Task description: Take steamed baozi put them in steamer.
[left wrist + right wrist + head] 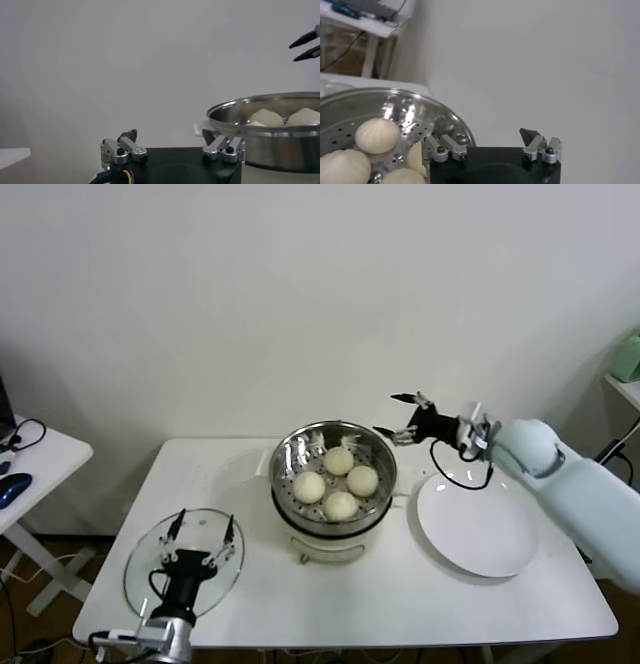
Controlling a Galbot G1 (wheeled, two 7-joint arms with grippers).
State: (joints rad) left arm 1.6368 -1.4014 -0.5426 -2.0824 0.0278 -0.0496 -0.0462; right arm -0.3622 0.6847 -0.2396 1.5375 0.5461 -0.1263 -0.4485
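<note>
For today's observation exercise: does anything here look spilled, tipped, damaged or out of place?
Nothing stands out. Four baozi sit inside the upright steamer, the white plate lies bare beside it, and the glass lid rests flat on the table.

You face a plain white wall (pixel 300 294) behind the white table (pixel 380 604), with a smaller white side table (pixel 45 459) at your left carrying cables and a blue mouse (pixel 12 487), and a shelf edge (pixel 622 389) at your far right.

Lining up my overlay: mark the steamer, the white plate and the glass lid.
steamer (pixel 283 456), head view, left inner wall of the steel basket.
white plate (pixel 480 534), head view, bare centre.
glass lid (pixel 145 554), head view, left part of the glass.
</note>
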